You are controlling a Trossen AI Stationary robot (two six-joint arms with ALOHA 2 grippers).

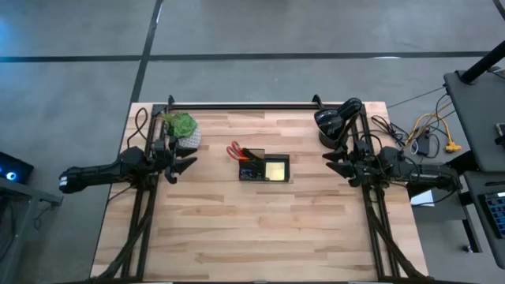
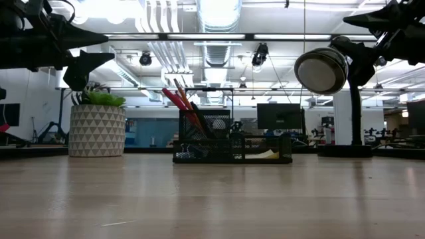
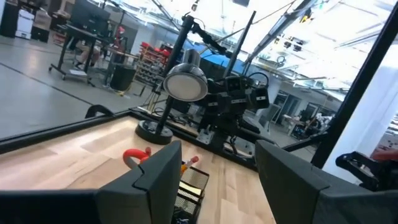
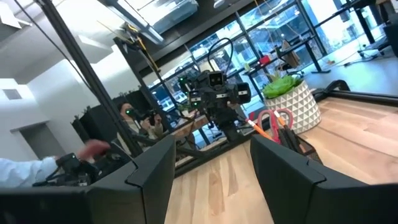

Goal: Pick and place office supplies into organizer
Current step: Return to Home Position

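Both arms hang raised at the sides of the tabletop, the left hand near the potted plant and the right hand near the lamp. Each has its fingers spread, grasping nothing. Between them stands the dark organizer, well apart from both. The yellow sticky-note pad lies in the compartment nearer the right arm, and the red-handled scissors lean out of the other.

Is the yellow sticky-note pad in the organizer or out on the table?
In. The yellow sticky-note pad lies flat inside the organizer, in its right-hand compartment as seen from above.
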